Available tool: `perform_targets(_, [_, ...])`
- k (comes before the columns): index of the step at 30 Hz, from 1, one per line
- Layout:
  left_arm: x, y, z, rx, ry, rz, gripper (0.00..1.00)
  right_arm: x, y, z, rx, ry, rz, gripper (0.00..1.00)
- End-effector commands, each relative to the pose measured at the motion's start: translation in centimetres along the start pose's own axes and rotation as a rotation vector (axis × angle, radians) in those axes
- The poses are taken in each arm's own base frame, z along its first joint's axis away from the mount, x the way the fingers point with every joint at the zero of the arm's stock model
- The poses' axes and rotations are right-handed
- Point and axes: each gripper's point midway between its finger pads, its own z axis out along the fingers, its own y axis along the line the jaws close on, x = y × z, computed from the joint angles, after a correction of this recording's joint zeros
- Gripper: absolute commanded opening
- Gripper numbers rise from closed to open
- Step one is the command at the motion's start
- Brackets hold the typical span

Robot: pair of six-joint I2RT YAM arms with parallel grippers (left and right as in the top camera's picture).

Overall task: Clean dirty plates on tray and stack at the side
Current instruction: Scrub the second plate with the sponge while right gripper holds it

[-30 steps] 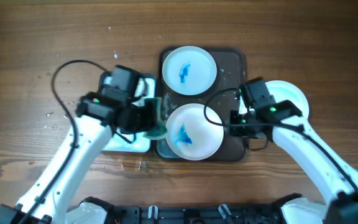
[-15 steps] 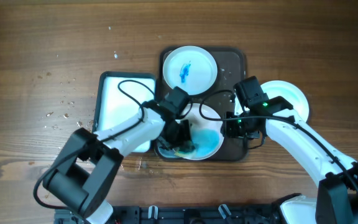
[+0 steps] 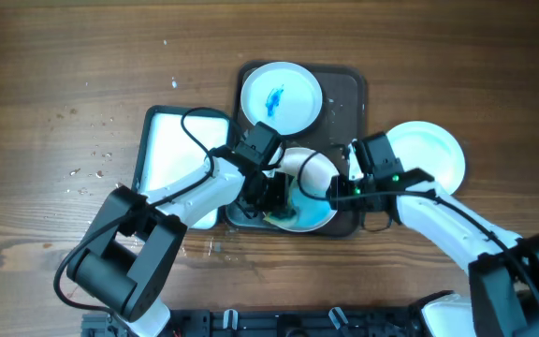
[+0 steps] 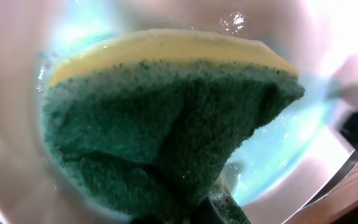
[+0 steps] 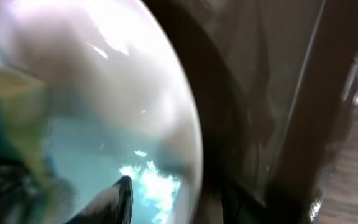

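The dark brown tray (image 3: 346,94) holds two plates. The far plate (image 3: 281,95) has a blue smear. The near plate (image 3: 318,213) is tinted pale blue and wet. My left gripper (image 3: 274,197) is shut on a green and yellow sponge (image 4: 166,118), which presses into the near plate (image 4: 17,93). My right gripper (image 3: 344,187) is closing on that plate's right rim (image 5: 188,143), with one finger (image 5: 114,199) inside the plate and the other outside over the tray (image 5: 260,93). A third white plate (image 3: 429,154) lies on the table to the right of the tray.
A smaller white-bottomed, dark-rimmed tray (image 3: 178,150) sits just left of the brown tray, partly under my left arm. Water drops and crumbs dot the wooden table (image 3: 92,159) at the left.
My left gripper moved right from the white tray onto the near plate with the sponge. The plate's blue smear spread into a pale blue film. The right gripper came down to the rim.
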Motion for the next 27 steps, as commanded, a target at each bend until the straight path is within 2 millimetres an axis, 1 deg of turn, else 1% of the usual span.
perform_targets(1, [1.3, 1.8, 1.3, -0.056, 0.051, -0.005, 0.04, 2.1, -1.3, 1.9, 0.022, 0.036, 0.006, 0.39])
perform_targets(2, [1.0, 1.6, 1.3, -0.047, 0.039, -0.001, 0.04, 2.7, -1.7, 2.5, 0.032, 0.053, 0.060, 0.15])
perform_targets(3, [0.5, 1.3, 1.4, -0.035, 0.020, -0.025, 0.04, 3.0, -1.9, 2.9, 0.037, 0.065, 0.084, 0.06])
perform_targets(4, [0.1, 0.4, 1.5, -0.002, 0.000, -0.049, 0.04, 3.1, -2.0, 3.0, 0.041, 0.071, 0.107, 0.04])
perform_targets(5, [-0.5, -2.2, 1.7, 0.090, -0.022, -0.052, 0.04, 3.0, -2.0, 3.1, 0.041, 0.070, 0.110, 0.04])
perform_targets(7, [-0.5, -5.7, 2.3, 0.186, -0.043, -0.041, 0.04, 3.0, -2.0, 3.1, 0.041, 0.070, 0.109, 0.04])
perform_targets(8, [-0.2, -6.9, 2.7, 0.208, -0.050, -0.020, 0.04, 3.1, -2.1, 3.1, 0.045, 0.071, 0.110, 0.04])
perform_targets(9, [0.2, -7.4, 3.1, 0.207, -0.048, -0.002, 0.04, 3.1, -2.1, 3.1, 0.045, 0.071, 0.110, 0.04])
perform_targets(10, [0.7, -6.7, 3.4, 0.159, -0.045, -0.007, 0.04, 3.2, -2.1, 3.1, 0.047, 0.074, 0.110, 0.04])
perform_targets(11, [0.8, -5.0, 3.6, 0.085, -0.048, -0.035, 0.04, 3.2, -2.1, 3.1, 0.047, 0.075, 0.110, 0.04])
perform_targets(12, [0.7, -2.8, 3.5, -0.002, -0.055, -0.073, 0.04, 3.2, -2.1, 3.1, 0.047, 0.074, 0.111, 0.05])
perform_targets(13, [0.6, 0.4, 3.0, -0.121, -0.064, -0.127, 0.04, 3.2, -2.1, 3.1, 0.047, 0.074, 0.111, 0.04])
perform_targets(14, [0.5, 2.4, 2.5, -0.191, -0.066, -0.149, 0.04, 3.2, -2.1, 3.1, 0.047, 0.075, 0.111, 0.04])
perform_targets(15, [0.4, 3.8, 2.1, -0.233, -0.066, -0.162, 0.04, 3.2, -2.1, 3.1, 0.048, 0.077, 0.111, 0.04])
perform_targets(18, [-0.1, 10.0, -0.7, -0.455, -0.103, -0.242, 0.04, 3.3, -2.2, 3.1, 0.050, 0.080, 0.112, 0.04])
perform_targets(19, [-0.3, 10.7, -1.1, -0.475, -0.101, -0.228, 0.04, 3.3, -2.2, 3.1, 0.050, 0.080, 0.112, 0.04])
perform_targets(20, [-0.5, 10.9, -1.2, -0.473, -0.096, -0.189, 0.04, 3.3, -2.2, 3.1, 0.050, 0.080, 0.112, 0.04])
perform_targets(21, [-0.7, 10.6, -1.1, -0.468, -0.100, -0.164, 0.04, 3.3, -2.2, 3.1, 0.050, 0.081, 0.112, 0.04])
perform_targets(22, [-0.8, 10.0, -0.8, -0.451, -0.106, -0.150, 0.04, 3.4, -2.2, 3.0, 0.052, 0.084, 0.113, 0.04])
perform_targets(23, [-1.0, 7.4, 0.3, -0.333, -0.089, -0.077, 0.04, 3.4, -2.2, 3.0, 0.052, 0.084, 0.111, 0.04])
perform_targets(24, [-0.9, 3.9, 1.4, -0.172, -0.058, 0.001, 0.04, 3.4, -2.2, 3.0, 0.051, 0.085, 0.105, 0.04])
perform_targets(26, [0.3, -3.7, 2.5, 0.163, 0.011, 0.118, 0.04, 3.4, -2.2, 3.0, 0.051, 0.085, 0.105, 0.04])
perform_targets(27, [1.1, -6.4, 2.8, 0.272, 0.038, 0.175, 0.04, 3.4, -2.2, 3.0, 0.051, 0.085, 0.105, 0.04])
